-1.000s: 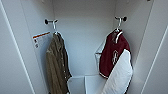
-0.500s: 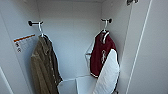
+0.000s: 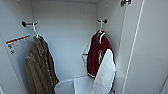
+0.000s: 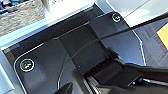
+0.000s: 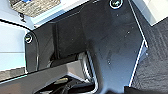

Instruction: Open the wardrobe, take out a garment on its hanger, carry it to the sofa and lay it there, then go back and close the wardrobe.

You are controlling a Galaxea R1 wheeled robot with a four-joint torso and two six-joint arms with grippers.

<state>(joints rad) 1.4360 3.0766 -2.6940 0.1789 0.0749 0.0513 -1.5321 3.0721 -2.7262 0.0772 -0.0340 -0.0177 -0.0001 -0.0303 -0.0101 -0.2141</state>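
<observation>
left gripper: you cannot tell from the left wrist view whether it is open or closed; nothing of the task lies in it that you can see.
right gripper: same in the right wrist view, the state cannot be read, so treat both as empty-handed until you see otherwise.
garment: the maroon varsity-style jacket with white sleeves point(image 3: 100, 56) hangs on the right side inside the wardrobe, one white sleeve draped forward and low.
hanger: the thin white hanger with a curved wire hook point(image 3: 100, 30) sits on a short dark peg point(image 3: 102, 21) fixed to the right inner wall.
wardrobe: the tall white cabinet point(image 3: 65, 42) stands open, its right door point(image 3: 147, 50) swung out beside the jacket.
other garment: an olive-brown coat point(image 3: 38, 67) hangs from the left peg, well apart from the jacket; do not reach for it.
step: you are facing the open cabinet, jacket not yet taken.
risk one: if you pull outward without lifting, the hook may catch on the peg.
risk two: the loose white sleeve could snag on the door edge or slip the jacket off the hanger.
risk three: the right wall is close, so a wide approach may knock it.
</observation>
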